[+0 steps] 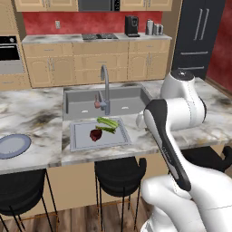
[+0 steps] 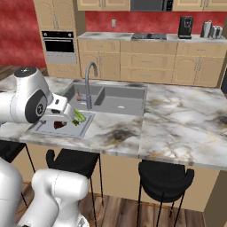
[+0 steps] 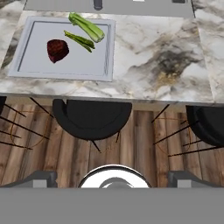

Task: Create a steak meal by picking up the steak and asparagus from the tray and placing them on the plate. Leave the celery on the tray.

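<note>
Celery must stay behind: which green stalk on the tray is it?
The celery is the paler, thicker stalk by the sink-side rim; the asparagus is thinner, darker.

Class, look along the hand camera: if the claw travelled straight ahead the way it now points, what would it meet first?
Probably the black bar stool at the counter's edge, which sits at the middle of the hand view, ahead of the claw; depth is unclear. The tray lies farther off to one side.

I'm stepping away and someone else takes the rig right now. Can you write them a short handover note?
Gripper: carries nothing, back over the stools short of the counter; how wide the fingers stand I cannot tell.
Tray, on the counter in front of the sink: holds the steak, asparagus and celery.
Plate: bare, far left on the counter.
Done: nothing.
Left: move steak and asparagus to the plate; leave the celery.
</note>
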